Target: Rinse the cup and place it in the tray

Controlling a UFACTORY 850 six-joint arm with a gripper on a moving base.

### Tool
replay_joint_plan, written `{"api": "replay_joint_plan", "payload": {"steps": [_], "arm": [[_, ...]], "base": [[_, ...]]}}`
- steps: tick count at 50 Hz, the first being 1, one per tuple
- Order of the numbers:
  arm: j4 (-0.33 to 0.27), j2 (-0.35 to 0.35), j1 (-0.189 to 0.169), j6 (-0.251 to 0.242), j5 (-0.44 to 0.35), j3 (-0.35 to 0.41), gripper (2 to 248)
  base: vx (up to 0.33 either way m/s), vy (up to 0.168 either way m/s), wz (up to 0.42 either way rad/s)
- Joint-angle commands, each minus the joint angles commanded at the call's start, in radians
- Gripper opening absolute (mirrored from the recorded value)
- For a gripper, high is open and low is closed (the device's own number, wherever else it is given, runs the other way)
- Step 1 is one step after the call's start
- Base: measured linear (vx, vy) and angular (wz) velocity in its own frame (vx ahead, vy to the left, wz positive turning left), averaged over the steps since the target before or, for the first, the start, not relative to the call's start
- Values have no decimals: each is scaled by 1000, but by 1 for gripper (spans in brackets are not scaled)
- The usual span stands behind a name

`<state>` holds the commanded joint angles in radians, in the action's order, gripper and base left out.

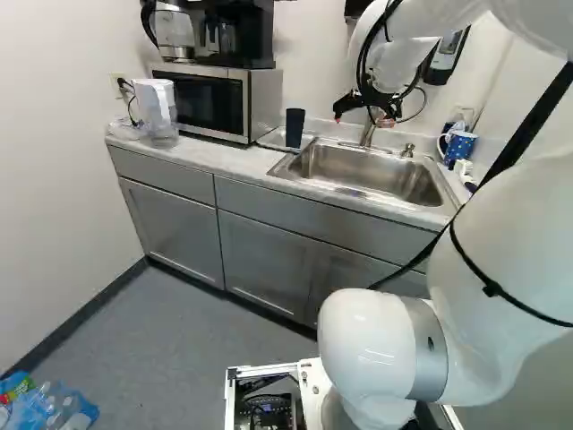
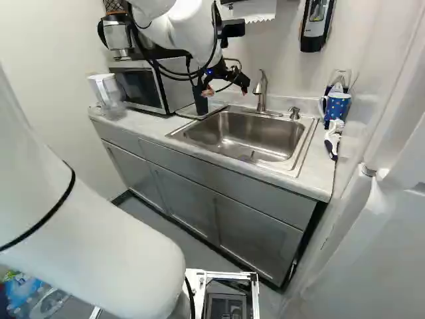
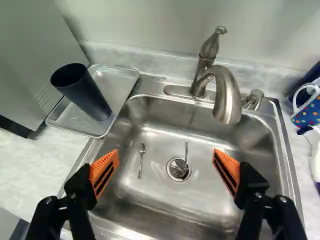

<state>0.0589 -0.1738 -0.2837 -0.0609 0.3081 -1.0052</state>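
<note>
End effector (image 3: 166, 155) open, nothing gripped, above the sink (image 3: 215, 210); cup (image 3: 89, 100) upright in the tray (image 3: 117, 82) to the left, rinsed or unrinsed impossible to tell. If unrinsed, likely a pick-up next: straddle the tall wall evenly, close gently against tipping, lift clear of the tray's rim before swinging right to the faucet (image 3: 228, 100). Count: one cup, one tray, one sink, one faucet, one spotted mug (image 3: 307, 112) far right, two pieces of cutlery (image 3: 141, 160) in the basin.

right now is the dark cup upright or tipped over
Upright: the cup stands on its base in the tray, its open mouth facing up.
</note>
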Motion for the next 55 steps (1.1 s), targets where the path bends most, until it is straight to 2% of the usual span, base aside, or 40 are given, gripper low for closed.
{"api": "replay_joint_plan", "payload": {"steps": [22,55], "arm": [[0,-18,-51,0,0,17,247],[0,-18,-51,0,0,17,247]], "base": [[0,0,0],[0,0,0]]}}
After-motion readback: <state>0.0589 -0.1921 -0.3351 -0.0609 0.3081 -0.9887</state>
